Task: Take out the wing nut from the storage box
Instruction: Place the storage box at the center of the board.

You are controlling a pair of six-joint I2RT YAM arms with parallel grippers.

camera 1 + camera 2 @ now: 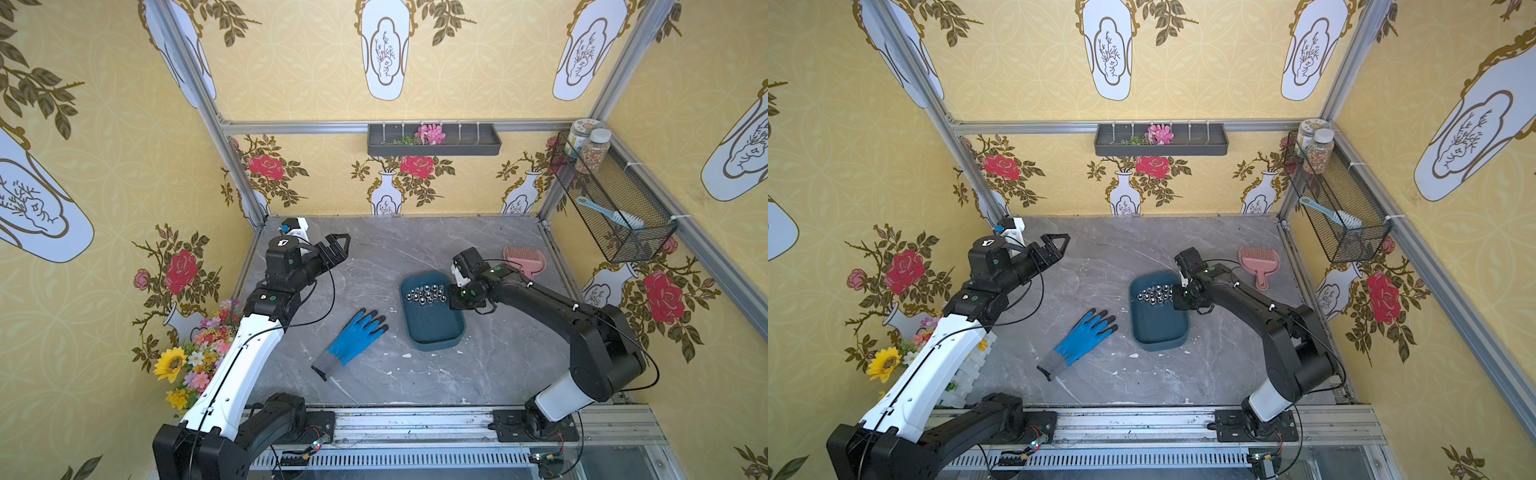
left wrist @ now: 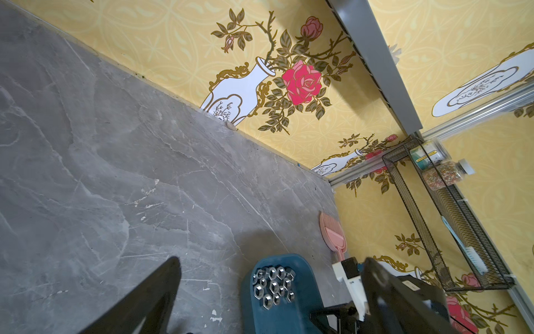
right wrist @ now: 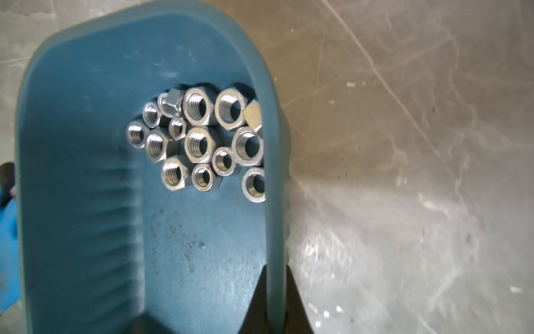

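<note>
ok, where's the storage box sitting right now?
In both top views the storage box sits right of centre on the table, blue glove to its left, pink scoop to its right and a little further back; the right gripper pinches its rim.

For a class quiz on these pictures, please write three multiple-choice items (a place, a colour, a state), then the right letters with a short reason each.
1. Where in the storage box do the nuts lie?
A. bunched at its far end
B. bunched at its near end
C. spread over its whole floor

2. What colour is the glove?
A. red
B. blue with a grey cuff
C. green

3. What is the right gripper doing?
A. hanging open
B. shut on the storage box's rim
C. shut on the glove

1 A, the near floor is bare in both top views; 2 B, plain in both top views; 3 B, in the right wrist view its jaws stand on either side of the rim.
</note>
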